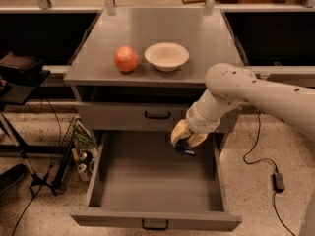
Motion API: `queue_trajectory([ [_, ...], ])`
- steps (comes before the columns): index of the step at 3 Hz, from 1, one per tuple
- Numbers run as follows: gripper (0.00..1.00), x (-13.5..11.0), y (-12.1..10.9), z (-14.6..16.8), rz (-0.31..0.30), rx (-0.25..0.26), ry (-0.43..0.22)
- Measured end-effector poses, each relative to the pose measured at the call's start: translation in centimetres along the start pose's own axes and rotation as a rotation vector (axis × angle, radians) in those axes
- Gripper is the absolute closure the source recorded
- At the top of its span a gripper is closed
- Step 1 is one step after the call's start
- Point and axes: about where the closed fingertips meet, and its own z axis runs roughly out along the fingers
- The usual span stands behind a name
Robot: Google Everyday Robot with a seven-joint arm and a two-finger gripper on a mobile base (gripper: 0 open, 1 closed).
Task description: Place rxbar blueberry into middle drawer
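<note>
While my fingers (pixel 179 132) are pinched on the rxbar blueberry (pixel 185 148), my gripper (pixel 187 140) hangs over the back right part of the pulled-out middle drawer (pixel 155 221), just below the upper drawer front (pixel 118 116). So the bar's in my grip above the grey tray, can't tell if it touches the floor. Up on the counter (pixel 197 28) a red round fruit (pixel 126 58) and a pale bowl (pixel 167 56) sit side by side.

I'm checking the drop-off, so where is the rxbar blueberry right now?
In the camera view, the rxbar blueberry is clamped in the gripper, right of centre, over the back of the open middle drawer, just below the upper drawer front.
</note>
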Motion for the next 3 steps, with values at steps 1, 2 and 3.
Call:
queue_trajectory([
  [1,1.00,1.6,-1.9,1.9,0.086,0.038,0.046],
  [2,1.00,2.5,-2.8,4.1,0.147,0.049,0.076],
  [3,1.00,3.4,-3.5,7.2,0.199,0.048,0.100],
])
